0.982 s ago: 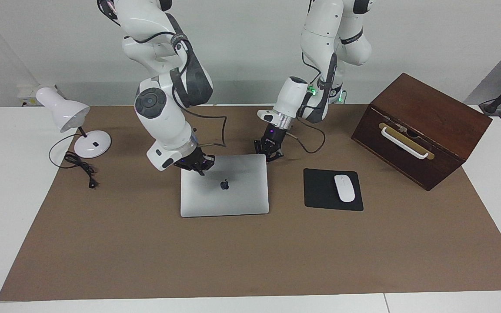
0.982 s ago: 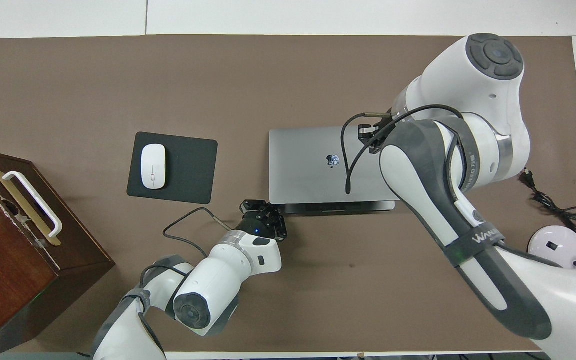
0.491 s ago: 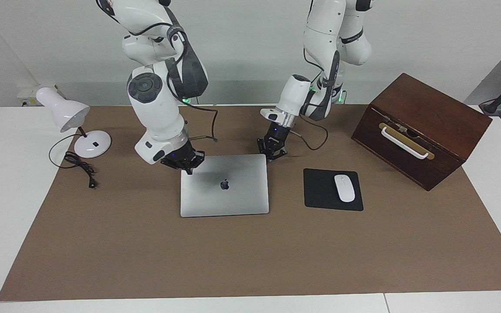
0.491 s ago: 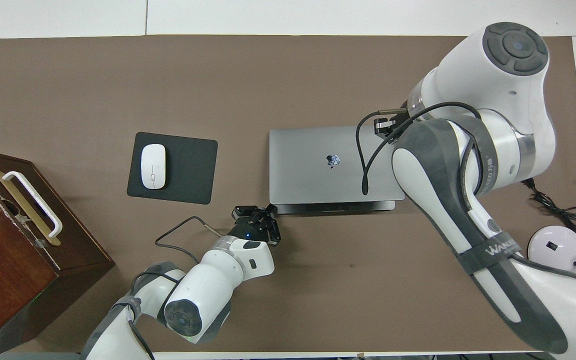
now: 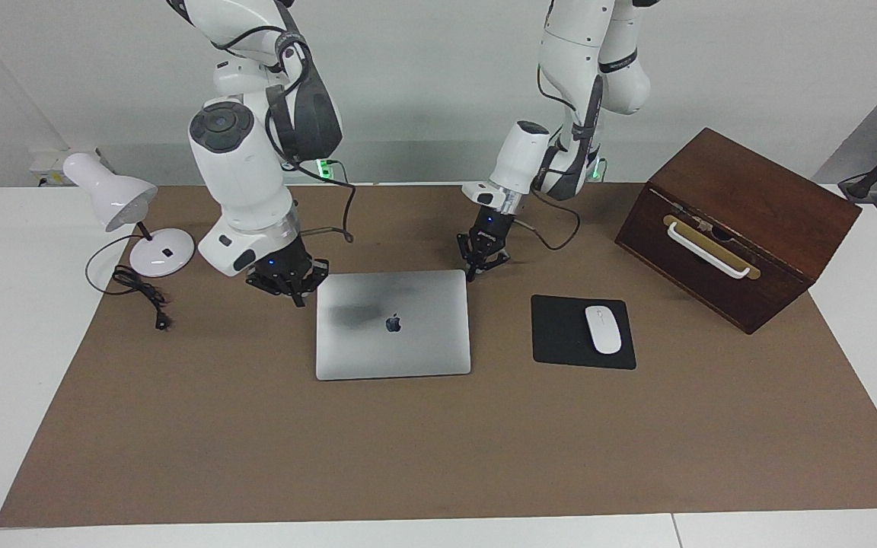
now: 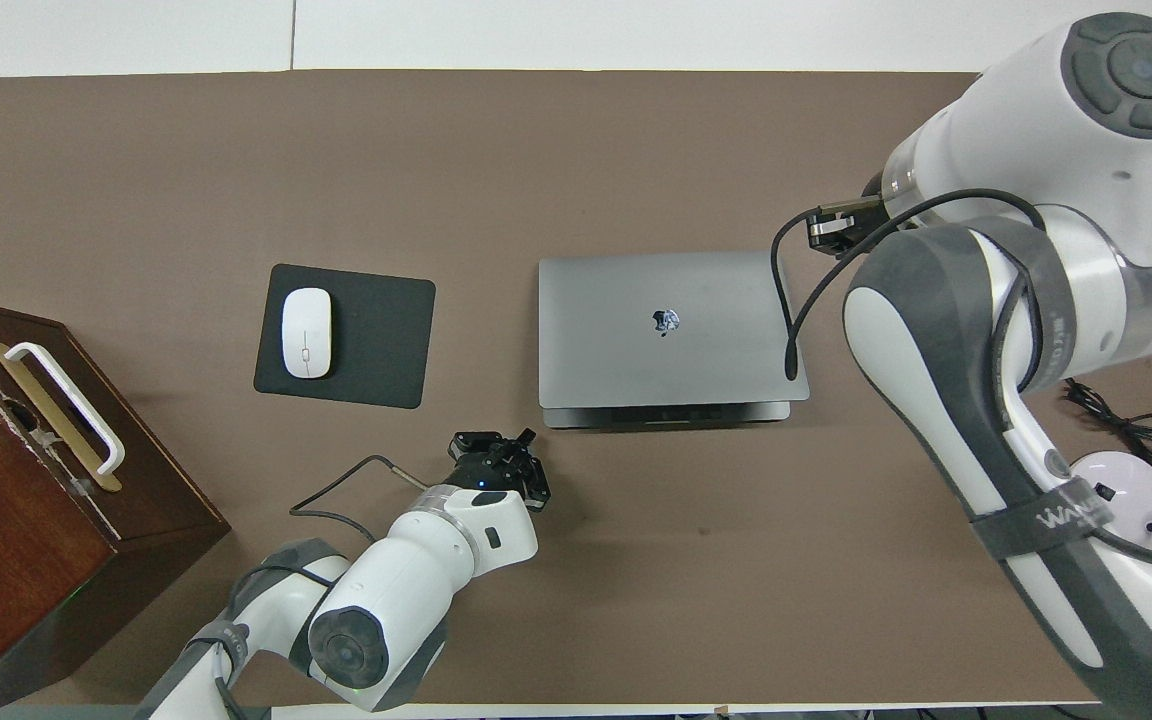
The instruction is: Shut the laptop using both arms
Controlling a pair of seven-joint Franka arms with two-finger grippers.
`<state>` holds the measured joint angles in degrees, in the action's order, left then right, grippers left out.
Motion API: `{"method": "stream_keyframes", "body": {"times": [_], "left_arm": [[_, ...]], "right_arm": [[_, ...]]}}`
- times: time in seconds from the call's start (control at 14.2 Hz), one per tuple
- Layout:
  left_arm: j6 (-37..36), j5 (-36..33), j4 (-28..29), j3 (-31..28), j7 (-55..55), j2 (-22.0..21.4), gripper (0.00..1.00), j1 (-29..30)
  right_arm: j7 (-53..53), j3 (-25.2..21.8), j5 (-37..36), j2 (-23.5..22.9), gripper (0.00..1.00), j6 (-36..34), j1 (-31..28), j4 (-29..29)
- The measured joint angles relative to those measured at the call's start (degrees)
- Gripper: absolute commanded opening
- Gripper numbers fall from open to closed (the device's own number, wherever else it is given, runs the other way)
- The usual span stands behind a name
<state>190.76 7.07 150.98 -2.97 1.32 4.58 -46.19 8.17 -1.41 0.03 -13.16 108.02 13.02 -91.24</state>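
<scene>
Laptop lid flat, overhead view alone exposing its hinge edge

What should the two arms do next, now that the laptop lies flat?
Probably just lift clear and wait. The laptop already lies shut on the mat, and the left gripper and right gripper, both shut, hang beside its corners, the left one nearest the robots, the right one high by the far side, holding nothing.

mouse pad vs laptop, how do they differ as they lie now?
The mouse pad is black and smaller; the laptop is silver-grey and larger. The mouse pad carries a white mouse; the laptop, lid shut, carries nothing. The mouse pad lies toward the left arm's end. Both lie flat on the brown mat.
</scene>
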Motion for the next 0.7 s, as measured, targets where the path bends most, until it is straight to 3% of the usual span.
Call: {"method": "stream_keyframes", "body": {"times": [0.35, 0.49, 0.56, 0.7], "left_arm": [[-19.5, 0.1, -0.4, -0.6, -0.3, -14.0, 0.0, 1.4], [-29.3, 0.1, -2.4, -0.7, -0.4, -18.5, 0.0, 3.2], [-35.1, 0.1, -4.4, -0.8, -0.3, -20.5, 0.0, 4.3], [-46.4, 0.1, -8.8, -0.8, -0.3, -24.0, 0.0, 6.4]], "right_arm": [[-3.3, -3.9, -0.1, 3.6, 0.04, -2.3, -0.2, 0.1], [-3.5, -5.0, -0.1, 5.4, 0.22, -3.5, -0.2, 0.1], [-4.1, -5.5, -0.1, 6.2, 0.37, -4.1, -0.2, 0.1], [-6.4, -6.7, -0.2, 7.5, 0.85, -4.8, -0.2, 0.1]]}}
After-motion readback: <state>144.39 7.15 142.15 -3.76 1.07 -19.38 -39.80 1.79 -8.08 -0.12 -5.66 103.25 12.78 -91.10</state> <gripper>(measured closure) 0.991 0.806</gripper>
